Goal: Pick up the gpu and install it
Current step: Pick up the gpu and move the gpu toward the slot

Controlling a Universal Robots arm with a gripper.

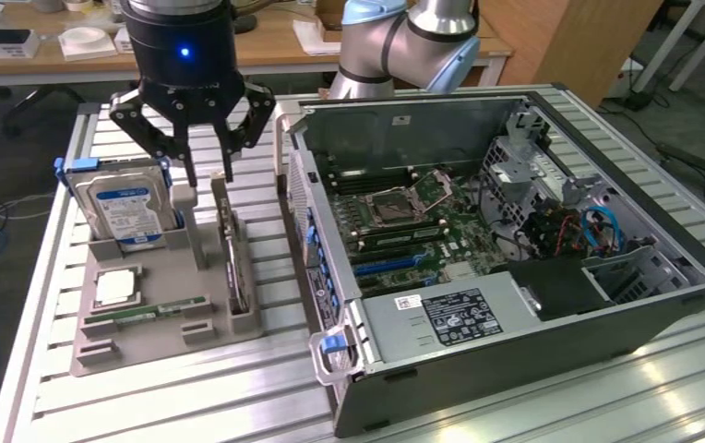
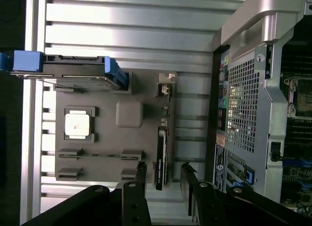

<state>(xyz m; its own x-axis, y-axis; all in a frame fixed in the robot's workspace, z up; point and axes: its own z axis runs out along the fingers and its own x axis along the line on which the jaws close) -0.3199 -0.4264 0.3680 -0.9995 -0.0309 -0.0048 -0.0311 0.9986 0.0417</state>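
Hovering with fingers [image 2: 190, 184] spread, released, grasping nothing; straddling the gpu [image 1: 232, 258], on edge at six o'clock just below.

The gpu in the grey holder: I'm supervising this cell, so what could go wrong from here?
1. The thin dark gpu card stands on edge under the open black gripper; an uneven grip may tilt it.
2. The blue-labelled hard drive and grey holder post stand close by; a finger may clip them.
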